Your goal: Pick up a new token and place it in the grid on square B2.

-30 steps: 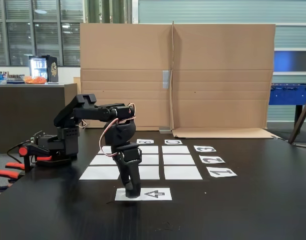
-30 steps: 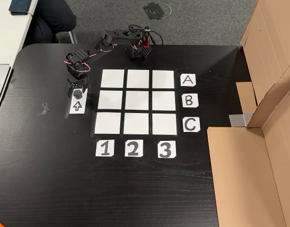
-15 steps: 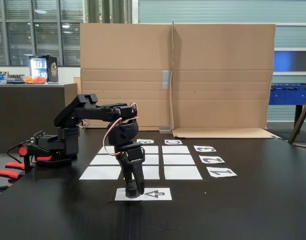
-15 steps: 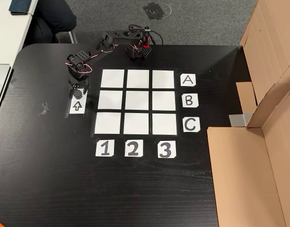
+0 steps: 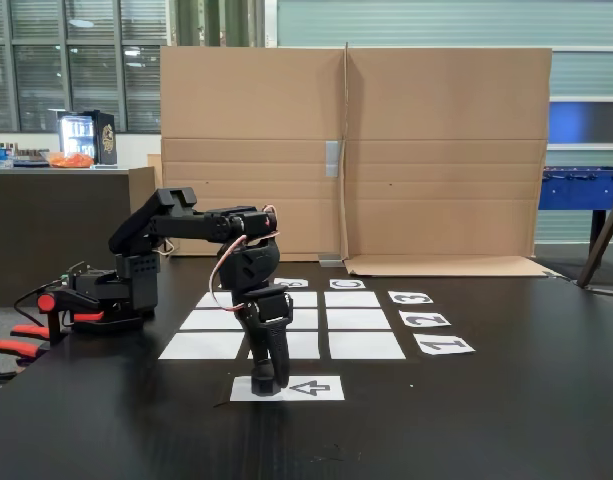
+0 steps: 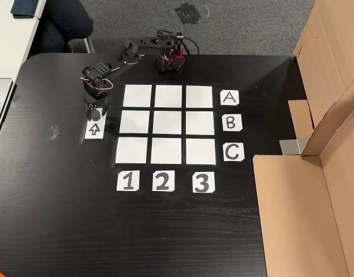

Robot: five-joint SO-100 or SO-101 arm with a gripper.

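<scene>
Pointing straight down, my black pincer (image 5: 267, 384) (image 6: 94, 113) is lowered around the small dark hexagonal token (image 5: 263, 385) (image 6: 94, 115), though I cannot tell whether my fingers are clenched on it. That token sits on the end of the white arrow-printed sheet (image 5: 311, 388) (image 6: 94, 130) nearest my base, near the left edge of the black table (image 5: 466, 420) (image 6: 61, 219) in the high fixed view. Beside it lies the grid of nine white paper rectangles (image 5: 364, 322) (image 6: 168, 124), its centre square B2 (image 6: 168, 122) bare.
</scene>
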